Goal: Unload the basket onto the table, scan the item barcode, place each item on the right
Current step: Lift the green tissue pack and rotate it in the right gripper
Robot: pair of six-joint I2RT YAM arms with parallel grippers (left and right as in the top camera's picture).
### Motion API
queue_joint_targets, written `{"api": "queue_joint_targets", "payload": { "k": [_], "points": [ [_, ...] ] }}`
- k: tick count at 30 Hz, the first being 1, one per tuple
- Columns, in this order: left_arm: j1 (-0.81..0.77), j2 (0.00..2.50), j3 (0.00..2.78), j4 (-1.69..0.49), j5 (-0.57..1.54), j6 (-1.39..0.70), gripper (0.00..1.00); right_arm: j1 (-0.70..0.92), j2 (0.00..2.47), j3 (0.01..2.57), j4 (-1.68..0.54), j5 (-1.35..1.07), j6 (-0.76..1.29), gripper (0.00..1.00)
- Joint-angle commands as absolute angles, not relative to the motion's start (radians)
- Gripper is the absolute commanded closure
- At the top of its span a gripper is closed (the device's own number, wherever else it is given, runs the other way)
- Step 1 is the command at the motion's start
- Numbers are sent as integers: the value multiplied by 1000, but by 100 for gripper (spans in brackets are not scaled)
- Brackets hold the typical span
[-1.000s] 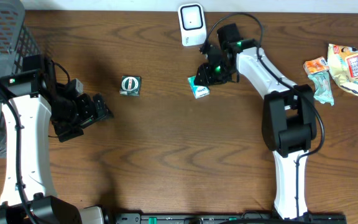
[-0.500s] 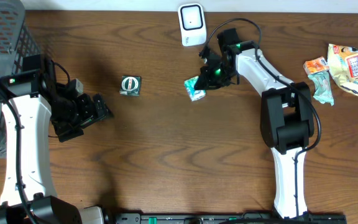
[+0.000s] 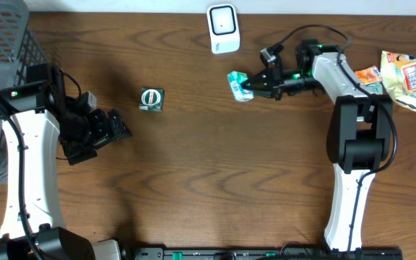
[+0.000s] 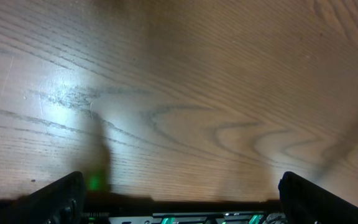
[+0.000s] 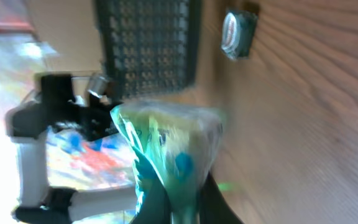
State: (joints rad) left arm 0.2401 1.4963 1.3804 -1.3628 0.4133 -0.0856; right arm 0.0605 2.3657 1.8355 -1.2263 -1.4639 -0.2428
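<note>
Grey basket (image 3: pixel 2 43) stood at the far left. The left gripper (image 3: pixel 118 130) was spread wide and empty over bare wood. A small dark green packet (image 3: pixel 152 99) lay flat. The closed right gripper (image 3: pixel 254 86) pinched a green pouch (image 3: pixel 238 84) near the white barcode scanner (image 3: pixel 223 29). Snack bags (image 3: pixel 403 76) lay at the far right.

My left arm (image 3: pixel 22 166) and right arm (image 3: pixel 347 195) wore white shells over black joints; a black cable looped above the right, green lamps glowing near its black end effector (image 3: pixel 253 85).
</note>
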Motion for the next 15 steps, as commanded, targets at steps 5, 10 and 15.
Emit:
{"api": "queue_joint_targets", "payload": {
  "k": [5,10,15],
  "points": [
    [239,1496,1382,-1367,411,-91,2,-9,2345,1835,-1655,-1562,-849,99],
    [239,1496,1382,-1367,411,-91,2,-9,2345,1835,-1697,-1559,-914,99],
    [239,1496,1382,-1367,411,-91,2,-4,2345,1835,-1666,-1559,-914,98]
  ]
}}
